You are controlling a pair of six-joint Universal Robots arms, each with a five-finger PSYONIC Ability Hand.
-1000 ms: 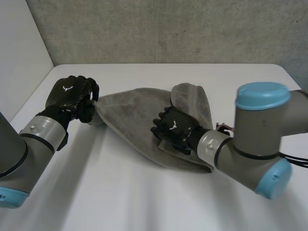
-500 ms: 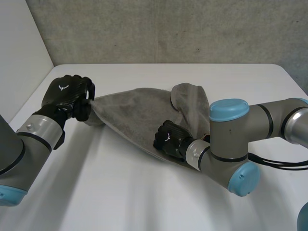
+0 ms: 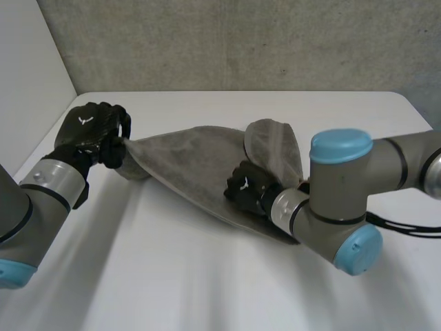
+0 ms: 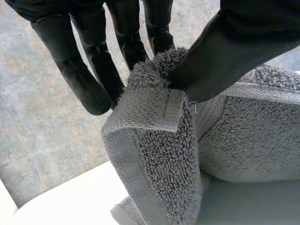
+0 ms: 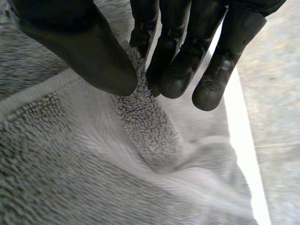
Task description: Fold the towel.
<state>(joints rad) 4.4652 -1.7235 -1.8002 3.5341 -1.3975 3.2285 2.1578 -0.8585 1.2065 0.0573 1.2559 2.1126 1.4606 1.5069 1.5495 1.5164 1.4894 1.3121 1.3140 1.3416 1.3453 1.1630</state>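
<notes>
Grey towel [image 3: 196,162] lay bunched on the white table [image 3: 207,276], drawn out between the two hands. Left hand [image 3: 91,131] pinched a hemmed corner [image 4: 150,105] between thumb and fingers, at the towel's left end. Right hand [image 3: 246,189] pinched a raised fold of pile [image 5: 140,117] between thumb and fingers, near the towel's right end
</notes>
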